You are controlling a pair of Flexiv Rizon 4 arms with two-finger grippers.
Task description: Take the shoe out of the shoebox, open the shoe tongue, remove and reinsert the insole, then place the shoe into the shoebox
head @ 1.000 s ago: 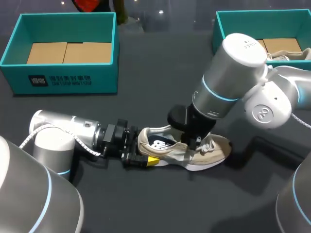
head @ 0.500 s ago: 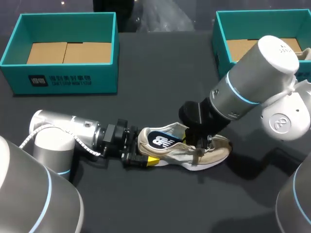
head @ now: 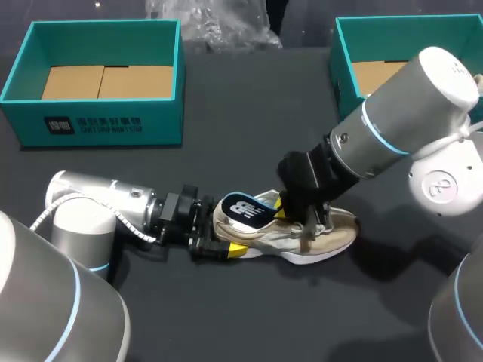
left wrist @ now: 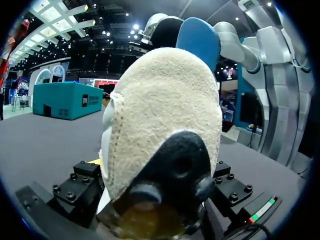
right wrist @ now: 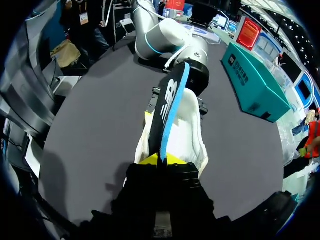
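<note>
The head camera sits above and behind the robot, looking down on the dark worktop [head: 249, 113] from mid-distance, with the left arm [head: 98, 200] and right arm [head: 400, 121] entering from the sides. The left wrist camera is pressed close behind the heel of the shoe [left wrist: 165, 115], facing the right arm. The right wrist camera looks along the raised insole [right wrist: 167, 107] toward the left arm. All three views share the shoe.

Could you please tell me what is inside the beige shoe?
A black-and-blue insole stands tilted, half out of the beige suede shoe, pinched by the right end effector. The toe interior is hidden behind that end effector.
</note>
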